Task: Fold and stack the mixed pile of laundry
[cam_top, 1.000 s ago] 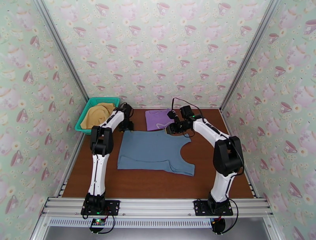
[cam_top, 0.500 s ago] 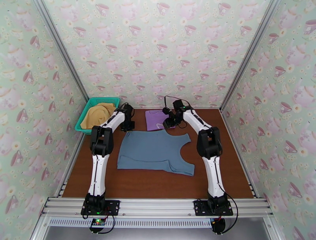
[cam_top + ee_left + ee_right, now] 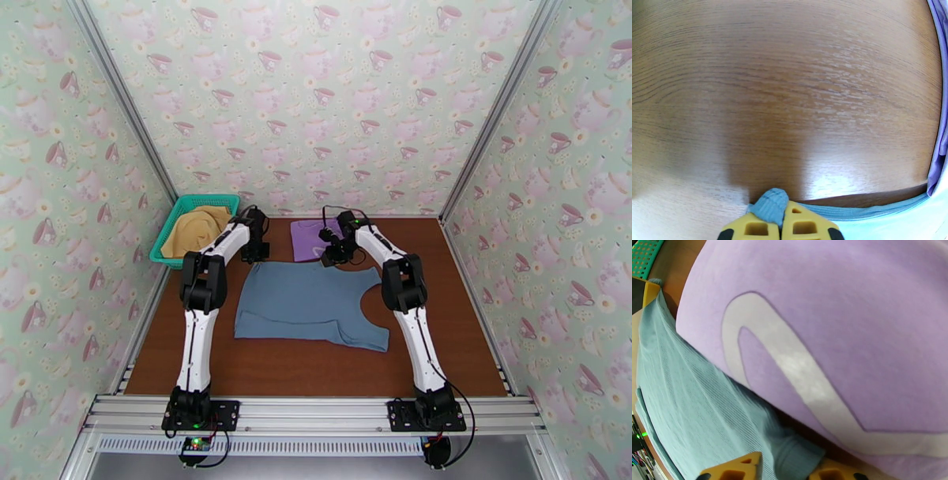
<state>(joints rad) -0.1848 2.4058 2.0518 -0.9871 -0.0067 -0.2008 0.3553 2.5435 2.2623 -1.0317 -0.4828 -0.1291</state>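
The grey-blue garment lies spread flat in the middle of the table. My left gripper is at its far left corner, and in the left wrist view its yellow fingertips are shut on a pinch of the blue cloth. My right gripper is at the garment's far edge, beside the folded lilac-purple shirt. In the right wrist view its fingers stand apart with the blue hem between them, and the lilac shirt lies just beyond. The mustard-yellow garment lies in the basket.
The teal mesh basket stands in the far left corner against the wall. Patterned walls close the table on three sides. Bare brown tabletop runs along the near side and to the right of the blue garment.
My right gripper has moved slightly left along the blue garment's far edge, beside the lilac shirt. The left arm has stayed at the far left corner.
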